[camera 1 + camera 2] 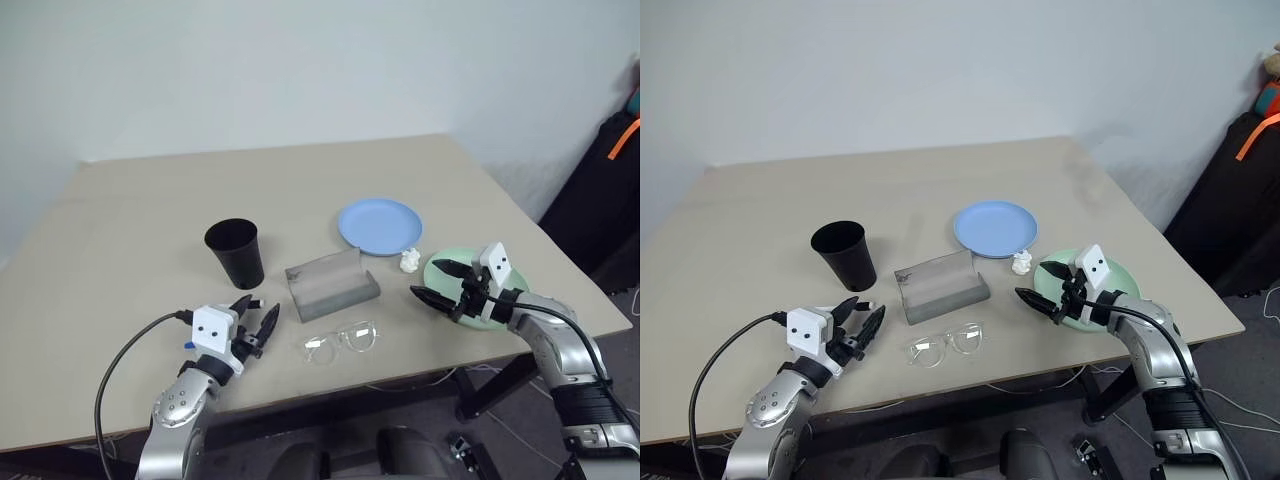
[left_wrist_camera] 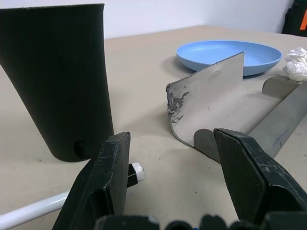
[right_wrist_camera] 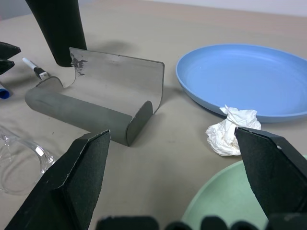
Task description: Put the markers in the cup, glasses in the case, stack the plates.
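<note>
Left tool (image 1: 254, 322) released, level above markers (image 2: 72, 194), right tool (image 1: 441, 283) spread wide over mint plate (image 1: 436, 268).

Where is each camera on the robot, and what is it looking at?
Left and right eye views: on the head, looking down at the table; both arms show, left gripper and right gripper open.
Left wrist view: looks past its fingers at the cup and a marker.
Right wrist view: looks past its fingers at the blue plate.
Both wrist views share the open case.
</note>
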### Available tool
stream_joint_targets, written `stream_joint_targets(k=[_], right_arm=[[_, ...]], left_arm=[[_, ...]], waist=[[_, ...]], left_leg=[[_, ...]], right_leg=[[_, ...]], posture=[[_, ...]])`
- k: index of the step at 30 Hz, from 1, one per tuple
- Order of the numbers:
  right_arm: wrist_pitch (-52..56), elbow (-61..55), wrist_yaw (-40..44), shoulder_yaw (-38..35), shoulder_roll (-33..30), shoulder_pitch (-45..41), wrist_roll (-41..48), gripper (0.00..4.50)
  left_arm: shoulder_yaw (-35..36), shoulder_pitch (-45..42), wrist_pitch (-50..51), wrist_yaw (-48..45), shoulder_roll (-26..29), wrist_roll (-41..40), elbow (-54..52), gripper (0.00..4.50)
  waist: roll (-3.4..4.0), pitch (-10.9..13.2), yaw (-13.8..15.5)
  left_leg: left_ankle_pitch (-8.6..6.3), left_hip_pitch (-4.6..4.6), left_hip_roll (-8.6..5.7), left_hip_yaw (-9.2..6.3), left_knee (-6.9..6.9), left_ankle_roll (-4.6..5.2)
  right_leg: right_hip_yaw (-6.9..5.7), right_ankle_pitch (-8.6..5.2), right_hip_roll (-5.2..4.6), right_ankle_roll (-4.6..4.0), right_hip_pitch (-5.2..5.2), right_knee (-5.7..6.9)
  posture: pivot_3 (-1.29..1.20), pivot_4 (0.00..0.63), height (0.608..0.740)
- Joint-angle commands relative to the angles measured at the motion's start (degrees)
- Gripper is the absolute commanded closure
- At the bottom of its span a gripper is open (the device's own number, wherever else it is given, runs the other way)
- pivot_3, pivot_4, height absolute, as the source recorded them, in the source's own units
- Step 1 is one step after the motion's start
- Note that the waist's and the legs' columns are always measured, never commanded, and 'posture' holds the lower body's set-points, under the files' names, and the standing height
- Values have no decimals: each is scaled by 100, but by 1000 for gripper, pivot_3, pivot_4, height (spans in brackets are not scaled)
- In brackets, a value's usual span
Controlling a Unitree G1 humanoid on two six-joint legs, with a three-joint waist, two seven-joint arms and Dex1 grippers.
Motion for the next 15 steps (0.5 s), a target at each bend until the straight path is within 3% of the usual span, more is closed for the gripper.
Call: stream_joint_targets(k=[1,15], right_arm=[[-210,-65,-106,-59,19,-15,-84,0],[14,-633,-902,-38,-51,184,-448,0]], left_arm=[[21,-185,-121,33,12,39,17,1614],[-126,-473,-117,-274,17,-70,241,1614]], waist=[[-1,-1,1],[1,0,1]], left_leg=[[0,0,0,0,1,0],[0,-2,-1,1,2,0]], right_leg=[[0,0,0,0,0,0],[1,0,-1,0,-1,0]], posture=[[0,0,728],[0,0,728]])
